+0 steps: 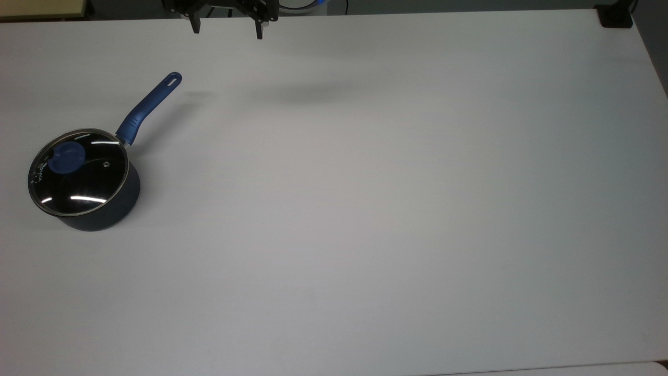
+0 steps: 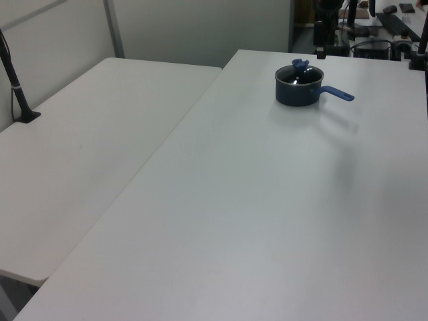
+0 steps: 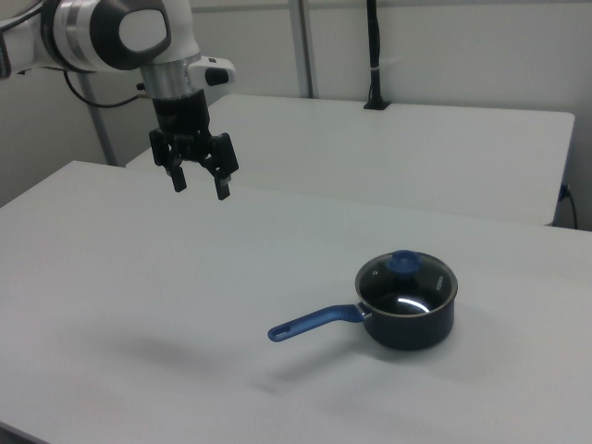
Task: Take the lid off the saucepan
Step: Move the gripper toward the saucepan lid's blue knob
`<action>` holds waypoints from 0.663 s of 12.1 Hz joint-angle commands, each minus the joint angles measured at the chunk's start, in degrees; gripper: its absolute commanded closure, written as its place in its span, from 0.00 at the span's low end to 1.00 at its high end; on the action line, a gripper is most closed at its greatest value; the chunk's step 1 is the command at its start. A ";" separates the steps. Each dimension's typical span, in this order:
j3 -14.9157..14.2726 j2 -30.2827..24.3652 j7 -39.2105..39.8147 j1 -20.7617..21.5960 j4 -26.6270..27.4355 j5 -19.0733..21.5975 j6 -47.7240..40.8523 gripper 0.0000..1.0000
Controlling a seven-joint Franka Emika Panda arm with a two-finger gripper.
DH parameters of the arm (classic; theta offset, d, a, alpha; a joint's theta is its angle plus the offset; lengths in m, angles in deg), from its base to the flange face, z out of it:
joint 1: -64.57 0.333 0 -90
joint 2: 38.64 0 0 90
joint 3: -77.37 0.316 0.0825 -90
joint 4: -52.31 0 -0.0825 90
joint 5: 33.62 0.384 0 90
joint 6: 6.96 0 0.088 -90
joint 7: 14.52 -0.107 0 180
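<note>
While the lid sits flat & closed on the saucepan, nothing of the task is done yet; looks like step 1, the approach. Lid: clear glass, thin metal rim, blue knob on top, small vent hole beside it. Thru the glass the pan's inside reads black w/ light glints, and I see no contents, so prob. empty, tho reflections hide part of it. Pan's long blue handle w/ slot at its end lies free above the desk, pointing toward the desk's far edge in the top view.

Pan stands near the desk's edge at the top view's left, roughly mid-way along that edge, apart from every corner.

Hand hangs in the air w/ fingers spread wide, gripping nothing, pointing down, well apart from the pan; in the top view it's up by the desk's far edge. In the right view it hovers high over the desk, pan well off to the right view's right.

Next move, as I judge: travel across to above the knob, line fingers either side of it, come down, close on knob, lift straight up. Knob is small & rounded, so centring matters; an off-centre pinch could slip or drag the pan.
</note>
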 commanded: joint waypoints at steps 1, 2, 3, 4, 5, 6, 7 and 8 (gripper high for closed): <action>-0.28 -1.02 1.36 0.21 0.33 -0.13 0.14 0.00; -0.37 -1.03 1.36 0.12 0.16 -0.13 0.32 0.00; -0.28 -0.68 1.36 0.12 0.07 -0.21 0.84 0.00; -0.28 -0.59 1.36 0.20 0.07 -0.39 1.28 0.00; -0.28 -0.67 1.36 0.47 0.07 -0.39 1.29 0.00; -0.28 -0.15 1.36 0.47 0.07 -0.39 1.46 0.00; -0.28 0.11 1.44 0.30 0.07 -0.39 2.25 0.00; -0.28 0.29 1.45 0.03 0.07 -0.13 3.82 0.00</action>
